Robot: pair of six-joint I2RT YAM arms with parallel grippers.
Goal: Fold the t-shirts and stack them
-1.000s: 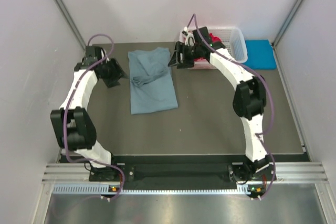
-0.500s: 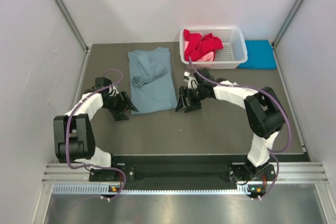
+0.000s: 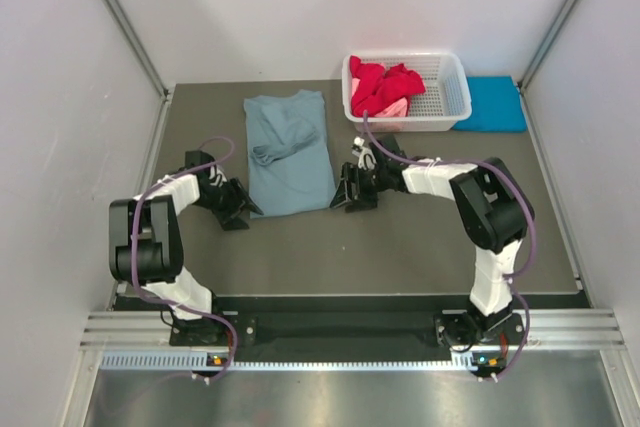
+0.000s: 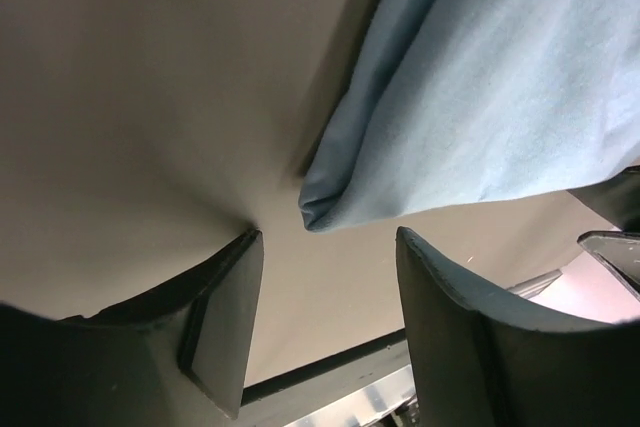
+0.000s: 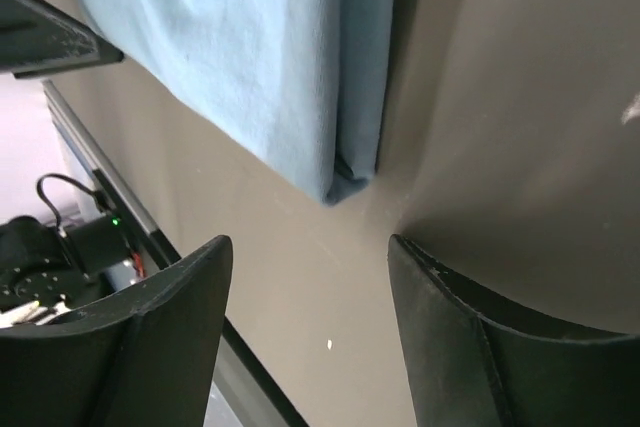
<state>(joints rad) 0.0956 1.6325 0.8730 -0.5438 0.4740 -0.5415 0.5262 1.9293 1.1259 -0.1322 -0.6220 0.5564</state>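
Note:
A dusty grey-blue t-shirt (image 3: pixel 290 152) lies folded lengthwise on the dark table, one sleeve doubled over its middle. My left gripper (image 3: pixel 243 212) sits low at the shirt's near left corner, and my right gripper (image 3: pixel 344 197) at its near right corner. In the left wrist view the left gripper (image 4: pixel 325 292) is open, the shirt corner (image 4: pixel 335 202) just beyond its fingertips. The right gripper (image 5: pixel 310 282) is open too, with the other corner (image 5: pixel 345 179) just ahead of it. Red t-shirts (image 3: pixel 380 82) and a pink one (image 3: pixel 396 107) fill the basket. A turquoise t-shirt (image 3: pixel 492 105) lies folded at the far right.
The white lattice basket (image 3: pixel 452 95) stands at the back right, next to the turquoise shirt. Grey walls close in the table on the left, back and right. A metal rail (image 3: pixel 340 332) runs along the near edge by the arm bases.
Both arms have drawn back from the far end of the grey-blue shirt to its near corners and come down low. Both grippers stay open.

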